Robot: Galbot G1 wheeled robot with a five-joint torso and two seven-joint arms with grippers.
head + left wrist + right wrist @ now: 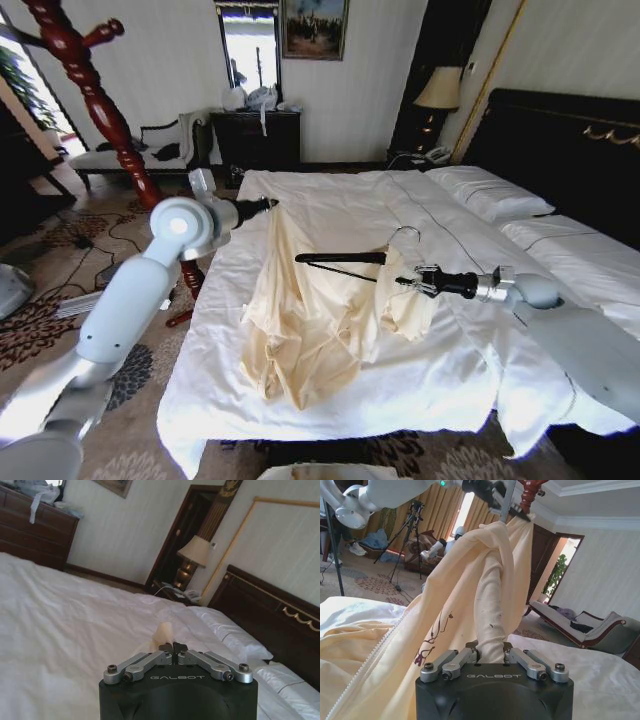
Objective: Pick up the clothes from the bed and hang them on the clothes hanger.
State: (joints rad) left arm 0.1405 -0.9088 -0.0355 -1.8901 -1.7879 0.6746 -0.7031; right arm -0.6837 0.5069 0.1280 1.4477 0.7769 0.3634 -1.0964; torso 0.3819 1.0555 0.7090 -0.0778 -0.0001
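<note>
Head view: you see the bed (450, 370) running across the frame, its white duvet crossed by a thin dark stitched line, with pillows (490, 190) and a black headboard (570, 140) at the right. The clothes (310, 320), a pale cream garment, rise from the duvet in a peak and spread down towards the bed's near edge. Your left gripper (268, 204) is at that peak, jaws shut on a fold of the clothes. Your right gripper (408, 282) is at the garment's right side, jaws shut on the cloth, close to a black hanger (340, 258) with a wire hook. The clothes hanger (100, 100), a dark-red wooden stand, rises beyond the bed's left edge, apart from the clothes.

Left wrist view: your left gripper (173, 649) has its jaws closed, with a tuft of the cream clothes (163, 632) standing out between them above the bed (60, 615).

Right wrist view: your right gripper (491, 652) has its jaws closed on a twisted rope of the clothes (485, 580), which stretches up to the left gripper (512, 512).
</note>
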